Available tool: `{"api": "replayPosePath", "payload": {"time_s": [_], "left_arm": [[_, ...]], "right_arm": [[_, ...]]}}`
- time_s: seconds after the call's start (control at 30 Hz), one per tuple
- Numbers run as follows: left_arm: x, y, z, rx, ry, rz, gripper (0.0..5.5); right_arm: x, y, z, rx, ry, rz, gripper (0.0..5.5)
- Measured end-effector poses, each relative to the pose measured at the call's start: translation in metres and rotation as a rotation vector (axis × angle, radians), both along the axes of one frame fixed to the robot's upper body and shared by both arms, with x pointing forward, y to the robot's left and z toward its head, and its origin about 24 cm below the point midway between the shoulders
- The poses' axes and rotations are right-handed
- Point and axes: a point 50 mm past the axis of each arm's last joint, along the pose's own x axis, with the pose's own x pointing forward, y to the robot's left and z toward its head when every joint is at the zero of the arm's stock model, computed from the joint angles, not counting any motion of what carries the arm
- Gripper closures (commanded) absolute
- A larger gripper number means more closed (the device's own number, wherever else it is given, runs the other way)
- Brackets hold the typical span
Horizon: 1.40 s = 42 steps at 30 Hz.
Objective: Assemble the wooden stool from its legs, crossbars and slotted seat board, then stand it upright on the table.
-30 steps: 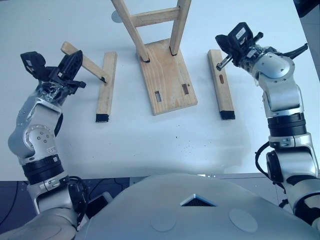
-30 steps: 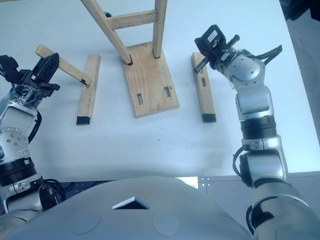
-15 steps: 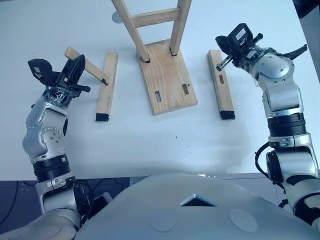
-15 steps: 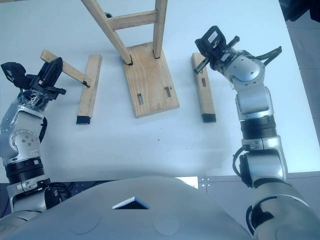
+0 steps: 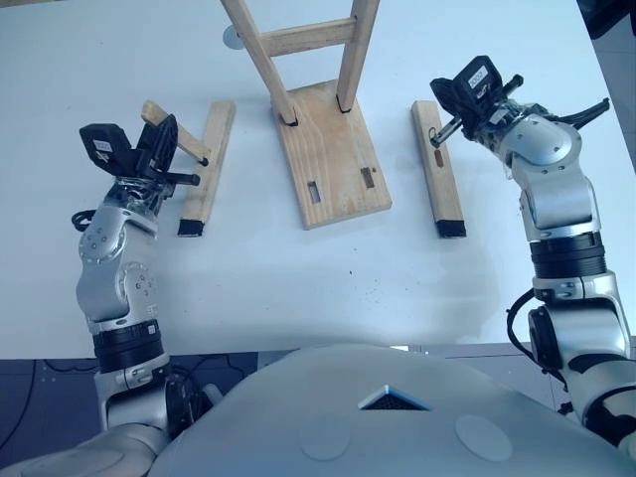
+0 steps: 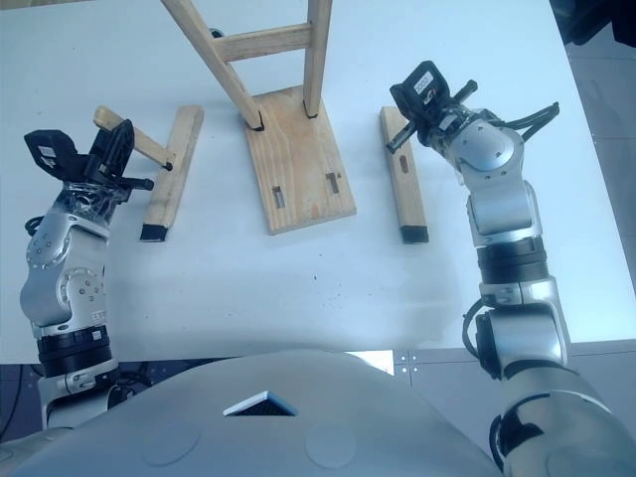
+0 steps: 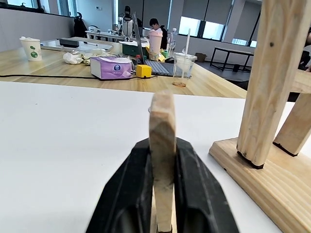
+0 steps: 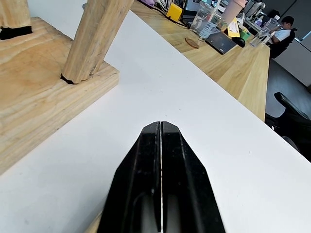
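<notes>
A white sticker point(image 5: 477, 72) is showing on the housing of the right gripper point(image 5: 438, 127), and a second sticker point(image 5: 99, 146) on the housing of the left gripper point(image 5: 167, 134); the print on both is too small to read. The left gripper, at the left of the head view, is clamping the free end of a slanting crossbar point(image 5: 194, 149), its two black fingers point(image 7: 136, 184) pressing flat on either side of the wood. The crossbar's other end is sitting in a loose leg point(image 5: 206, 169) lying flat on the white table point(image 5: 298, 268). The right gripper, at the upper right, is holding its fingers pressed together with nothing between them, over the upper end of a second loose leg point(image 5: 442, 184); whether it is touching the wood cannot be told. Between these two legs the slotted seat board point(image 5: 333, 149) is lying flat at upper centre, with two upright legs point(image 5: 260, 55) joined by an upper crossbar point(image 5: 303, 37) standing in its far slots.
</notes>
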Motion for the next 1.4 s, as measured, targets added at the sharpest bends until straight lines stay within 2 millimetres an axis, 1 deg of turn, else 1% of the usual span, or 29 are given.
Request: {"api": "replayPosePath", "payload": {"time_s": [0.07,0.13,0.37,0.4,0.43,0.47,0.5,0.53,0.57,0.63,0.67,0.7,0.73,0.77,0.8,0.83,0.9,0.97,1.0,1.13,1.23,1.3,1.4], "left_arm": [[0.008,-0.005,0.003,0.096,0.035,-0.046,5.13],[0.013,-0.009,0.005,0.145,0.043,-0.065,5.13],[0.012,-0.01,-0.003,0.152,0.026,-0.073,5.13],[0.012,-0.01,-0.003,0.156,0.024,-0.077,4.77],[0.013,-0.01,-0.004,0.157,0.029,-0.077,4.62],[0.009,-0.006,-0.017,0.148,0.11,-0.066,4.5],[-0.004,-0.004,-0.041,0.119,0.224,-0.041,4.39],[-0.002,-0.004,-0.039,0.111,0.213,-0.042,4.2],[0.0,-0.003,-0.037,0.106,0.214,-0.039,4.15],[0.003,-0.002,-0.031,0.103,0.214,-0.046,3.88],[0.005,-0.002,-0.027,0.11,0.209,-0.053,3.7],[0.008,0.0,-0.02,0.129,0.212,-0.065,3.6],[0.01,0.001,-0.012,0.151,0.215,-0.078,3.39],[0.012,0.001,-0.001,0.176,0.233,-0.108,3.28],[0.013,0.001,0.005,0.189,0.25,-0.12,3.08],[0.011,0.004,0.011,0.22,0.309,-0.143,2.93],[0.005,0.008,0.014,0.239,0.417,-0.167,2.59],[0.001,0.011,0.014,0.245,0.48,-0.168,2.56],[-0.001,0.011,0.012,0.241,0.502,-0.166,2.34],[-0.005,0.007,0.002,0.208,0.551,-0.171,1.78],[-0.008,0.004,-0.007,0.196,0.583,-0.178,1.78],[-0.011,0.008,-0.014,0.209,0.605,-0.159,1.78],[-0.011,0.013,-0.016,0.219,0.594,-0.141,1.78]], "right_arm": [[0.0,0.001,0.0,-0.001,-0.001,-0.001,5.5],[0.0,0.001,-0.001,-0.002,-0.004,-0.005,5.5],[-0.002,0.001,-0.005,0.003,0.009,-0.007,5.5],[-0.002,0.001,-0.005,0.002,0.009,-0.007,5.5],[-0.002,0.001,-0.005,0.002,0.009,-0.007,5.5],[-0.002,0.001,-0.005,0.003,0.008,-0.007,5.5],[-0.002,0.0,-0.005,0.0,0.01,-0.011,5.5],[-0.002,-0.002,-0.007,-0.003,0.019,-0.017,5.5],[-0.002,0.001,-0.008,0.006,0.021,-0.013,5.5],[-0.003,0.007,-0.01,0.027,0.024,-0.003,5.5],[-0.003,0.007,-0.01,0.027,0.024,-0.004,5.5],[-0.003,0.006,-0.01,0.026,0.024,-0.005,5.5],[-0.002,0.006,-0.01,0.026,0.023,-0.005,5.5],[-0.002,0.006,-0.01,0.025,0.023,-0.006,5.5],[-0.002,0.006,-0.01,0.025,0.023,-0.006,5.5],[-0.002,0.006,-0.01,0.022,0.023,-0.006,5.5],[-0.003,0.006,-0.01,0.019,0.022,-0.007,5.5],[-0.003,0.006,-0.01,0.019,0.023,-0.007,5.5],[-0.003,0.006,-0.01,0.019,0.023,-0.007,5.5],[-0.003,0.006,-0.01,0.02,0.024,-0.009,5.5],[-0.002,0.005,-0.01,0.021,0.024,-0.009,5.5],[-0.002,0.005,-0.01,0.02,0.025,-0.01,5.5],[-0.002,0.005,-0.011,0.02,0.027,-0.01,5.5]]}}
